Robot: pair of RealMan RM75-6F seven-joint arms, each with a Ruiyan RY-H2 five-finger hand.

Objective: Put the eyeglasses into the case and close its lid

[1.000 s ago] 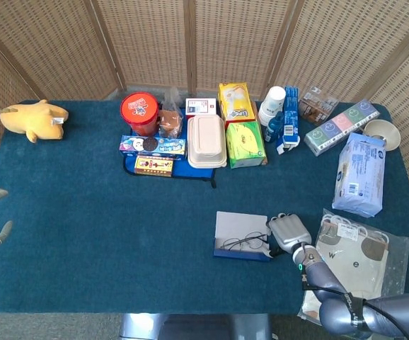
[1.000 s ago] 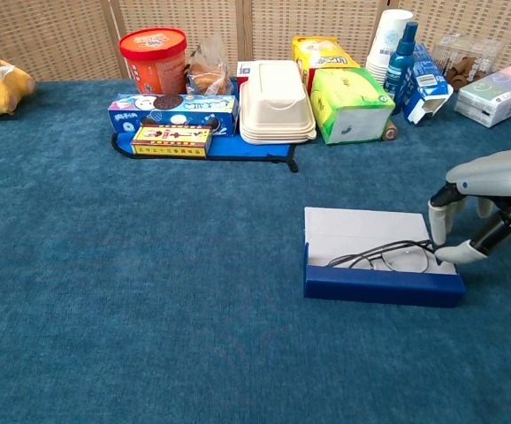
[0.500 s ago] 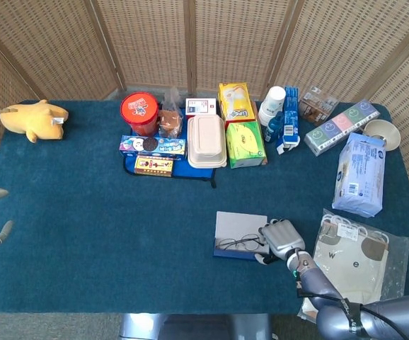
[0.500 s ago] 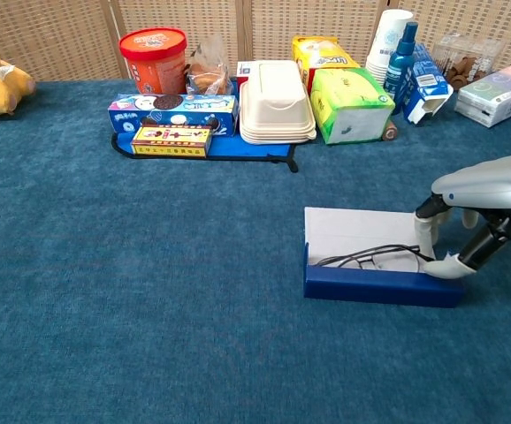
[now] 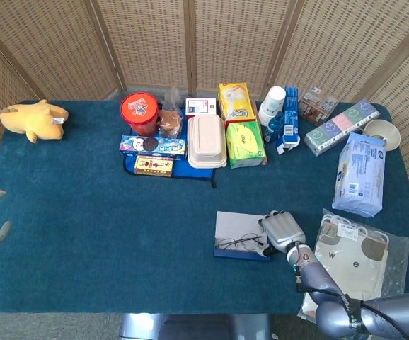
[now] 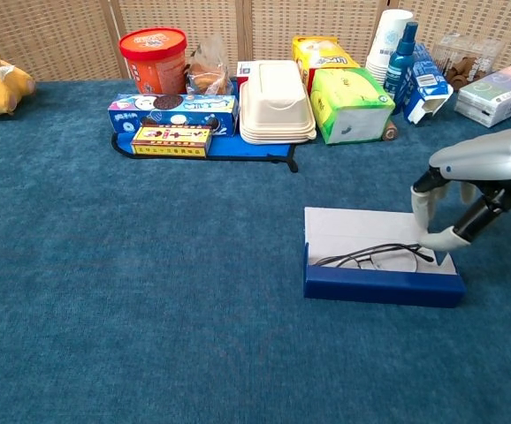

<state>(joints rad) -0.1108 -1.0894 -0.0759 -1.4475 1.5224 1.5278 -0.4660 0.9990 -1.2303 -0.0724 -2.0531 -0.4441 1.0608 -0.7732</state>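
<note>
At five o'clock on the counter, glasses lie in the open case: light, fragile, best nudged by frame. Right robot hand holds nothing, fingers apart.

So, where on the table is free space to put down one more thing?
The widest bare cloth lies left of the open case, between the plush toy and the near table edge. A narrower free strip runs between the case and the snack boxes. The back row is crowded, and the right hand and plastic bag fill the right side.
</note>
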